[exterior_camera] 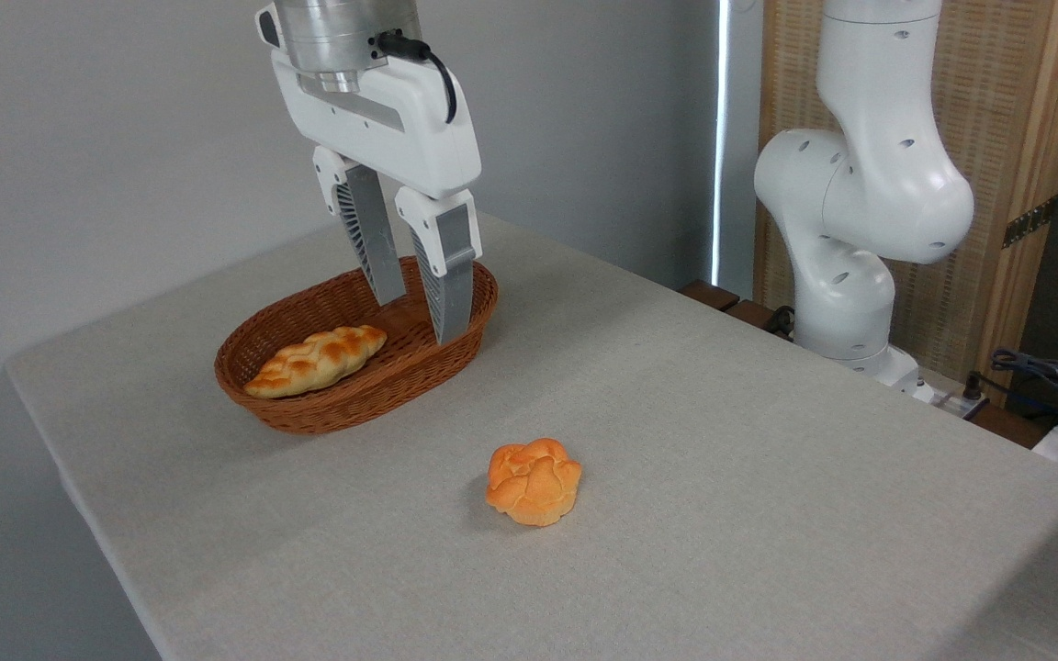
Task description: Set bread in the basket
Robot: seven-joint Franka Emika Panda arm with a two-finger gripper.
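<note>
1. The basket (309, 411) sits on the grey table (722, 441), toward its far left corner, and serves as the landmark here.
2. A long braided loaf (316, 360) lies inside the basket, in its left half.
3. The gripper (423, 317) hangs above the basket's right end, fingers pointing down, jaws parted with a clear gap and nothing between them.
4. The bread (534, 480), a knotted orange bun, rests on the table outside the basket, to the front right of it and well apart from its rim.
5. The arm's white base (860, 239) stands to the right of the basket, beyond the table edge.
</note>
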